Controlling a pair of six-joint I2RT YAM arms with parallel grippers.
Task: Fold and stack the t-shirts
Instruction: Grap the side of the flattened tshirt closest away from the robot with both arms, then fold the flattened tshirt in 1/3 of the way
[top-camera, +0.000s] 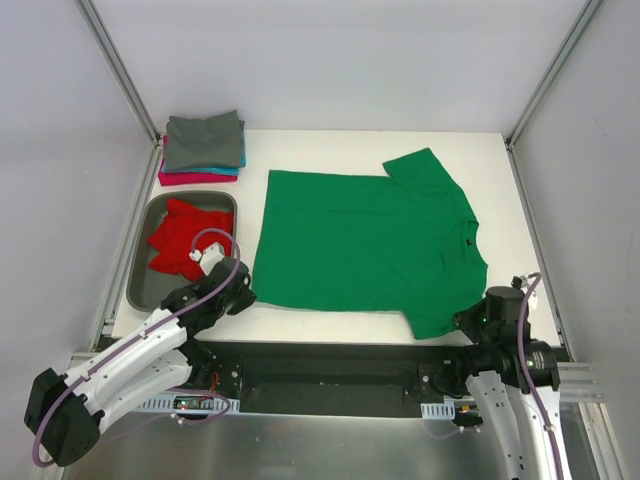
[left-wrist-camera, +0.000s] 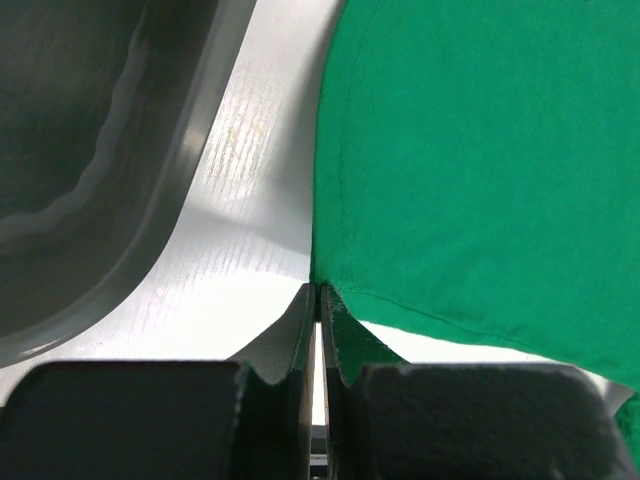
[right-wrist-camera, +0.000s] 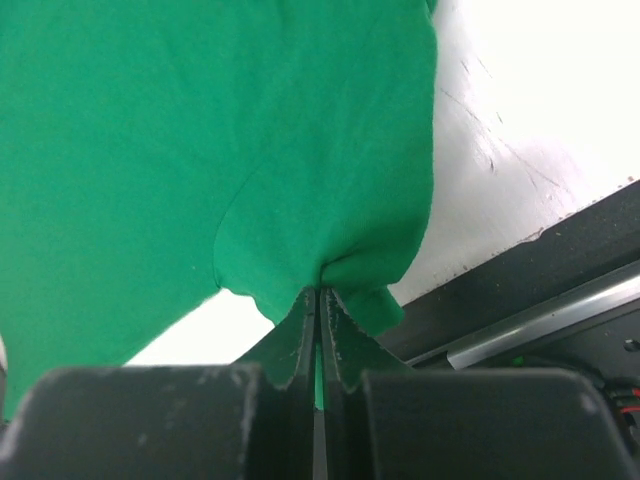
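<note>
A bright green t-shirt (top-camera: 365, 240) lies spread flat on the white table, collar to the right. My left gripper (top-camera: 248, 294) is shut on its near left hem corner (left-wrist-camera: 330, 290). My right gripper (top-camera: 466, 320) is shut on the near sleeve (right-wrist-camera: 330, 200), whose cloth bunches at the fingertips. A red t-shirt (top-camera: 185, 238) lies crumpled in the grey tray (top-camera: 140, 290). Grey, teal and pink-magenta t-shirts sit folded in a stack (top-camera: 203, 145) at the back left.
The tray's rim (left-wrist-camera: 170, 210) runs close to the left of my left gripper. The table's near edge and a black rail (right-wrist-camera: 540, 290) lie close to my right gripper. Grey walls with metal posts enclose the table.
</note>
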